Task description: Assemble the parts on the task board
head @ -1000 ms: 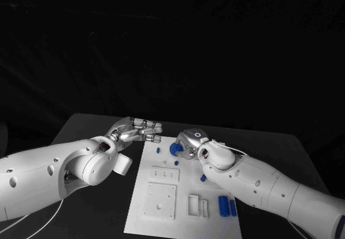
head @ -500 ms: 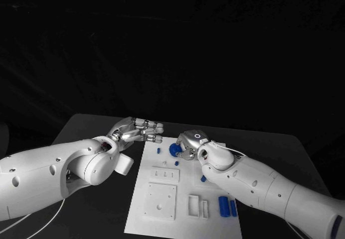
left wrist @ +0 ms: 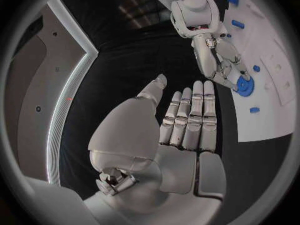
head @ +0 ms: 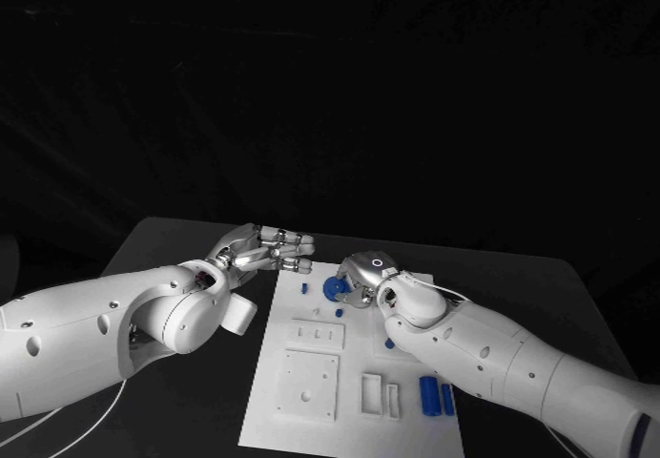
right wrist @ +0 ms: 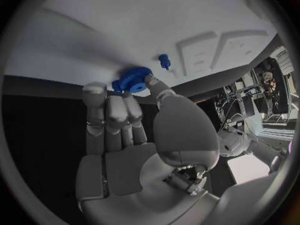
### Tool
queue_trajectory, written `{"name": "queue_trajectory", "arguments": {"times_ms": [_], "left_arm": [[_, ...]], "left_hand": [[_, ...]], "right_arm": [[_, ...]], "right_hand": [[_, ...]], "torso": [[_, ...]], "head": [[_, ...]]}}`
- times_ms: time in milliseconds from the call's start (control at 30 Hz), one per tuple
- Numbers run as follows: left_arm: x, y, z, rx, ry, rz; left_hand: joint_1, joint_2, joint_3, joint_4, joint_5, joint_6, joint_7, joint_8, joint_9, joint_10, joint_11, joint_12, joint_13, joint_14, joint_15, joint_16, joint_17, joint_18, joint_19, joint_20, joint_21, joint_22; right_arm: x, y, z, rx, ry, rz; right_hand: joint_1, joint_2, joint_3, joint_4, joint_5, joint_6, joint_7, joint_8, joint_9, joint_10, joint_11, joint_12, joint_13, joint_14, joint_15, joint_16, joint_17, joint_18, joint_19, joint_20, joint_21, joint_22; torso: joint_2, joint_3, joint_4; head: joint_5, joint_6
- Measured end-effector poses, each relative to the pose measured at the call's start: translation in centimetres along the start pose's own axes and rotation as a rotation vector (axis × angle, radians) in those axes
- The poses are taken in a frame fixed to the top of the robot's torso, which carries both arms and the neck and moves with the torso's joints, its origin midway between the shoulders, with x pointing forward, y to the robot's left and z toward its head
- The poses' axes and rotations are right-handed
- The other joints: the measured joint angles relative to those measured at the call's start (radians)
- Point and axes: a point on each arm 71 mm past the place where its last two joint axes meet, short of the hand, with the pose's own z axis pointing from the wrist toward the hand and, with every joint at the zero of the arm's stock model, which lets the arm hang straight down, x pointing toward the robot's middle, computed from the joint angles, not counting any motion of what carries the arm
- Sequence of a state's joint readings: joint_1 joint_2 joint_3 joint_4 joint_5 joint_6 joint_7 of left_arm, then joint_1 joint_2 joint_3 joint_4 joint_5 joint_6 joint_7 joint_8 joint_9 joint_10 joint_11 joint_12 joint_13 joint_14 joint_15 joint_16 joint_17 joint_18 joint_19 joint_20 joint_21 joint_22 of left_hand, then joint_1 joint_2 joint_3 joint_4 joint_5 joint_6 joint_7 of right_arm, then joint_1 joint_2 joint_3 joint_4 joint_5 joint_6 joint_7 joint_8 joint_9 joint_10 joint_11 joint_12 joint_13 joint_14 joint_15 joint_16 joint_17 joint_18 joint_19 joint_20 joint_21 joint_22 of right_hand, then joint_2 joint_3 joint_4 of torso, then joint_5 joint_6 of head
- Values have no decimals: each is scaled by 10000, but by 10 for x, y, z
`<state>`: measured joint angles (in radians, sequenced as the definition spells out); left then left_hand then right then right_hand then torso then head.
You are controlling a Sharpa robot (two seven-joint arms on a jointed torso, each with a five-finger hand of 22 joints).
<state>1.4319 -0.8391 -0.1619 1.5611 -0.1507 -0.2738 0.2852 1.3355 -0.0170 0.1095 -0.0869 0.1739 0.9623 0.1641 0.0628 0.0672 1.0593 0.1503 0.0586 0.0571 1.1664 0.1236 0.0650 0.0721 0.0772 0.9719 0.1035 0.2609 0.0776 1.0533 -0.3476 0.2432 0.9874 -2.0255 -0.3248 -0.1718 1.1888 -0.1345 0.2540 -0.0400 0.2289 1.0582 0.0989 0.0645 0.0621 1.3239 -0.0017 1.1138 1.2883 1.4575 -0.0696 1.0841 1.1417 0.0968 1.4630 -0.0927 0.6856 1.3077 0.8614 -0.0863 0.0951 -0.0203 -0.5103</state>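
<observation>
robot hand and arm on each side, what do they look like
Both arms are glossy white, rounded shells with small dark holes. Each robot hand, left and right, is silver metal with segmented fingers. The right has a small ring mark on its back and a thin white cable at the wrist.

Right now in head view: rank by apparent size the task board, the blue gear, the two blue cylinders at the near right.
1. task board
2. blue gear, partly hidden by the right hand
3. two blue cylinders, the left one thicker; nearness to the camera makes the gear comparison unsure.
</observation>
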Motion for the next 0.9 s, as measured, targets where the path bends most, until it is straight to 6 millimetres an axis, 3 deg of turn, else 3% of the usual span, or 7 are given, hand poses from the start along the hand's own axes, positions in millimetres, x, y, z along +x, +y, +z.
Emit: {"name": "queue_trajectory", "arguments": {"times_ms": [133,900], "left_arm": [[0,0,0,-4,-5,3],[-2,1,3,-18,-69,46]], "left_hand": [[0,0,0,0,0,-17,16,0,0,0,0,0,0,0,0,0,0,0,0,0,0,0],[0,0,-34,34,0,-52,52,0,0,0,0,0,0,0,0,0,0,1,0,0,0,0]], "right_arm": [[0,0,0,14,30,120],[1,-13,-7,93,192,530]], "right_hand": [[-867,242,-116,571,-24,-59,0,0,-1,0,0,-28,-7,0,0,0,0,-38,0,0,0,0],[-1371,281,-174,955,-4,-161,-7,-4,62,1,0,-28,-19,0,-1,-38,17,-43,0,0,1,-2]], "torso": [[0,4,-2],[6,23,-21]], "head": [[12,-2],[-9,-25]]}}
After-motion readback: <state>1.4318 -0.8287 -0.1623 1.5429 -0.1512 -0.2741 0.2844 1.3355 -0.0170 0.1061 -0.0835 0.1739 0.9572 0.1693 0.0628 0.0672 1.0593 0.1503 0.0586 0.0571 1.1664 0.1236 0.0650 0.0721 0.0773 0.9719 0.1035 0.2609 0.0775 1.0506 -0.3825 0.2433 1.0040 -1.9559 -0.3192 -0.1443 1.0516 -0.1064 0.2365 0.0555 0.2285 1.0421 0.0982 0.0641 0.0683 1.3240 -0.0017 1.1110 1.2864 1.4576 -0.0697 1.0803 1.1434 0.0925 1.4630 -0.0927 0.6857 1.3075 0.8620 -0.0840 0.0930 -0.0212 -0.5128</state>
